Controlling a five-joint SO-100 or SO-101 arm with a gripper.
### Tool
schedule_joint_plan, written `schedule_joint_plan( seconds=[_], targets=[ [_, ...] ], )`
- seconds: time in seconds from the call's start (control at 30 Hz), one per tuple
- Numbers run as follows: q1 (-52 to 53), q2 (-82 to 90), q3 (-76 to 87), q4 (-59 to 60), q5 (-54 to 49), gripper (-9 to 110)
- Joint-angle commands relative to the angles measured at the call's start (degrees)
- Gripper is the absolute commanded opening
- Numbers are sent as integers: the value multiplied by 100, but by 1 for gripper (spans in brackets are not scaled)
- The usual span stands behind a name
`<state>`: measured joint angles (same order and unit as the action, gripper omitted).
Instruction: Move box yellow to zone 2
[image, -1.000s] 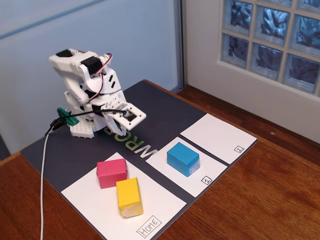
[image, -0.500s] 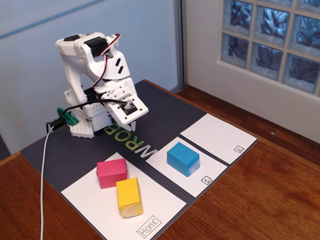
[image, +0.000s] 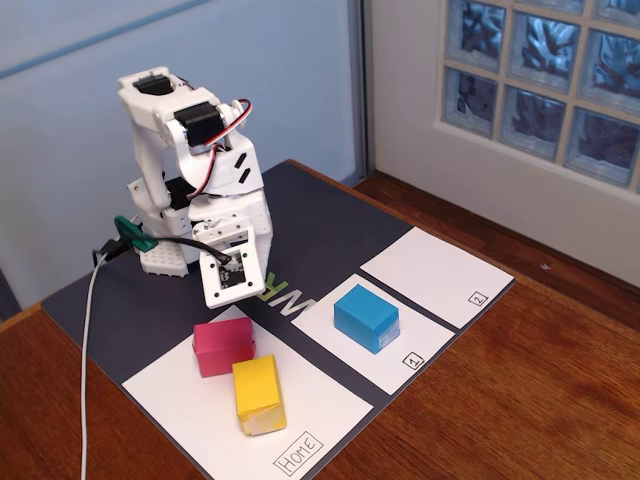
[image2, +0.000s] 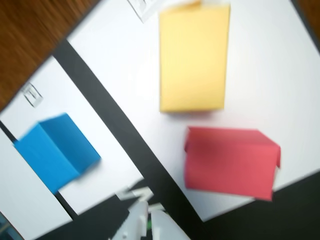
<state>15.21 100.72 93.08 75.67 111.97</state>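
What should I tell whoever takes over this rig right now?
Hand: raised above the near edge of the Home sheet, holding nothing; it is shut.
Yellow box: on the Home sheet, right beside the pink box.
Blue box: on sheet 1.
Sheet 2: nothing on it.
Done: nothing yet; the yellow box is ungrasped.
Left: grasp the yellow box, carry it past the blue box, set it on sheet 2.

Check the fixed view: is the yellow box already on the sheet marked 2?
No, the yellow box sits on the Home sheet; sheet 2 is bare.
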Motion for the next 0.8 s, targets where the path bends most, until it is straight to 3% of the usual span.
schedule_joint_plan(
  seconds=[0.0, 0.13, 0.77],
  targets=[
    [167, -870, -1266, 448, 35, -1],
    [237, -1424, -1951, 615, -246, -1],
    [299, -2074, -2329, 62, -1116, -1]
  ],
)
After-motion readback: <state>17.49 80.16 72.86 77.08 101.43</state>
